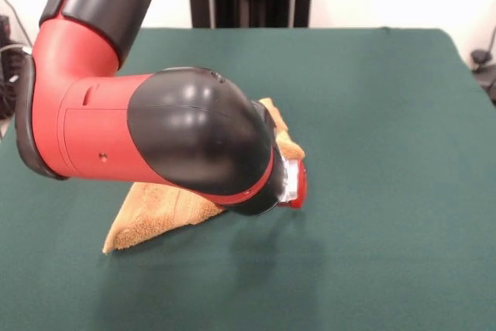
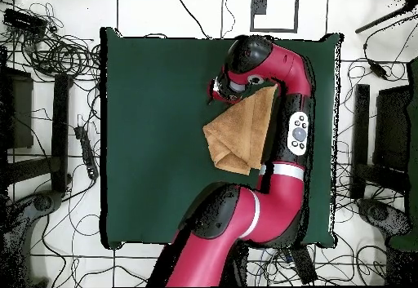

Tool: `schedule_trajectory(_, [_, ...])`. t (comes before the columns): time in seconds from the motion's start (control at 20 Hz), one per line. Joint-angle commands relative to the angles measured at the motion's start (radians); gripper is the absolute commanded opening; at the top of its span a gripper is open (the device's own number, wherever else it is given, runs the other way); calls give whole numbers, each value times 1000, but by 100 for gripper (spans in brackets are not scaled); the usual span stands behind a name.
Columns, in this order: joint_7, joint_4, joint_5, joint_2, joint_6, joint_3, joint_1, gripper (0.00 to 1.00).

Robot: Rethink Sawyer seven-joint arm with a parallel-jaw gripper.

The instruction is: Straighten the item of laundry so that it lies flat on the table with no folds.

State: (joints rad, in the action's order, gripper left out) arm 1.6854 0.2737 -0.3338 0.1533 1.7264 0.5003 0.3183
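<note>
Bent arm over folded towel

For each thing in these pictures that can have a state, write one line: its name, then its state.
towel: folded over on itself, not yet flat, partly under the arm.
gripper: at the towel's corner; open or shut cannot be told.
table: covered in green cloth, bearing the towel.

Golden-orange terry towel lies folded, roughly triangular, near middle of bench; one corner points toward arm's head, partly hidden beneath arm in front view; fluffy pile visible; dark green bench far larger than towel.
</note>
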Motion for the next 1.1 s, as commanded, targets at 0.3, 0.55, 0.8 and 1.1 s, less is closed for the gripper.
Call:
schedule_trajectory(0.3, [-201, 388, -34, -205, -338, -120, 27, 100])
schedule_trajectory(0.55, [-218, 451, -44, -262, -301, -147, 46, 100])
schedule_trajectory(0.8, [-253, 597, -17, -425, -241, -179, 80, 100])
schedule_trajectory(1.1, [-232, 806, 48, -628, -290, -150, 132, 100])
